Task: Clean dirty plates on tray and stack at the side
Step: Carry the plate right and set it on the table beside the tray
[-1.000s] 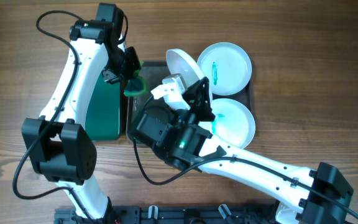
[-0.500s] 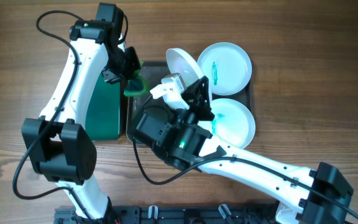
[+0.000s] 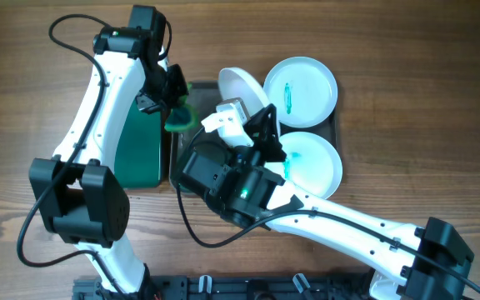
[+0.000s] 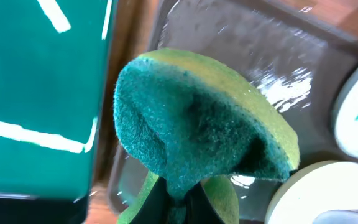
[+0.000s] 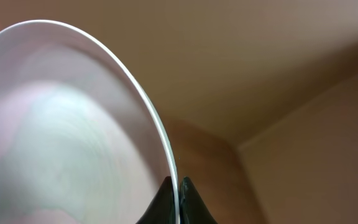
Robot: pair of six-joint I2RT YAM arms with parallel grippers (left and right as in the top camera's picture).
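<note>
Nudged leftward, plate [image 3: 242, 90] sits pinched between right fingers [image 5: 162, 208].

No text, label, brand or number is readable anywhere. The teal marks on the plates [image 3: 311, 79] are smears, not writing.

Tabletop [image 3: 407, 50] — brown wood, grain running left to right. Green tray [image 3: 136, 142] lies on it left of centre, its long side running top to bottom. In the left wrist view the green tray [image 4: 36, 81] is dark teal and glossy, with white light streaks across its floor. Sponge [image 3: 178, 114] is just beyond the tray's upper right edge. Close up, the sponge [image 4: 197, 124] is bent into a curve — dark green scouring face outward, yellow-green body showing along the upper rim.
</note>
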